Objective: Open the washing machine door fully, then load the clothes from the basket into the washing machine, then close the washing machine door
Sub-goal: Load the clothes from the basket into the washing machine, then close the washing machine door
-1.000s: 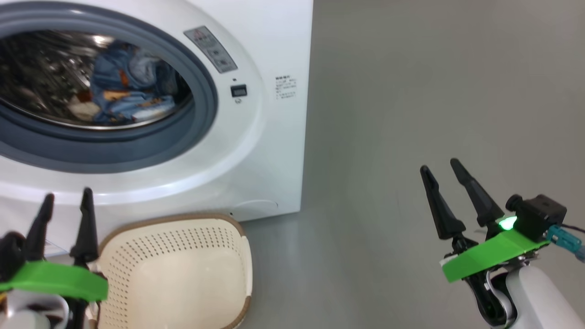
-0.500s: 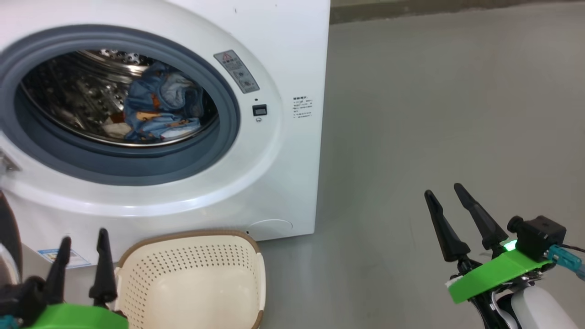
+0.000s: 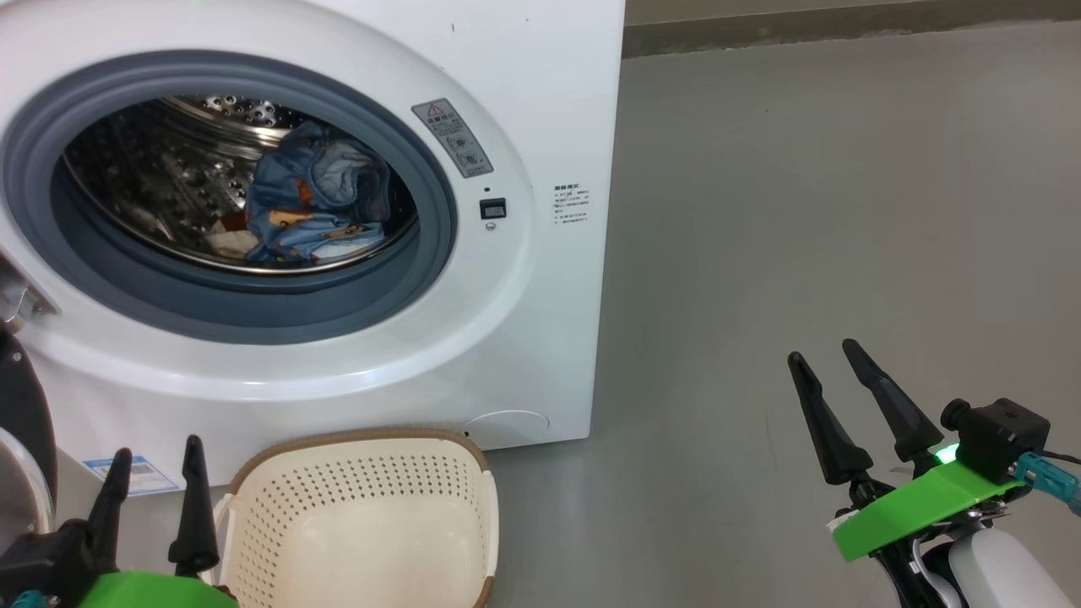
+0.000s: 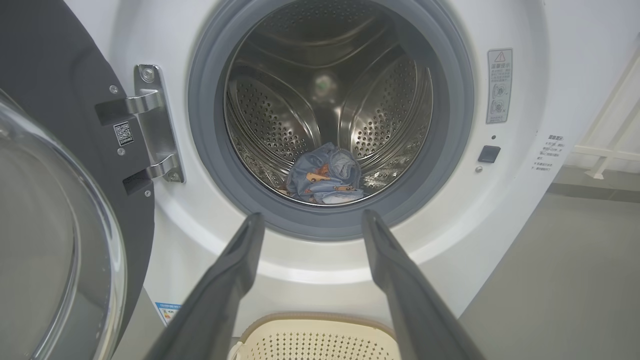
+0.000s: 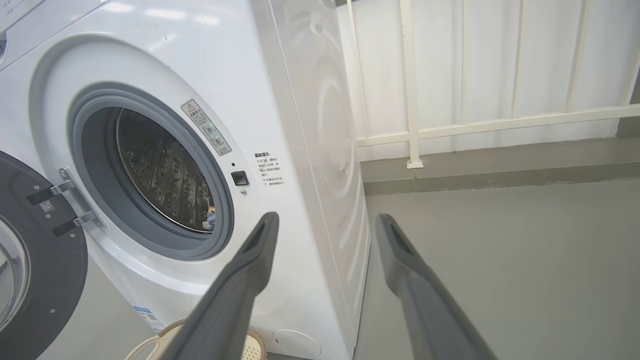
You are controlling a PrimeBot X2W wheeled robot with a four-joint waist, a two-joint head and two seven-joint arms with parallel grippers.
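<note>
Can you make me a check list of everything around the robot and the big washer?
Surface: grey floor, smooth.
Job's things: washing machine with its door wide open on the left; clothes inside the drum; basket empty, standing in front.
Clutter: nothing seen.
Claws: left claw open, holding nothing; right claw open, holding nothing.
Cables: cable with a teal plug by the right claw's camera.
Surroundings: white railing past the machine.

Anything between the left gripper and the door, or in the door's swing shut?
Nothing visible between the left gripper and the washing machine door, open at its left. The clothes lie inside the drum. The basket stands on the floor below the rubber ring; whether the door clears its rim I cannot tell.
</note>
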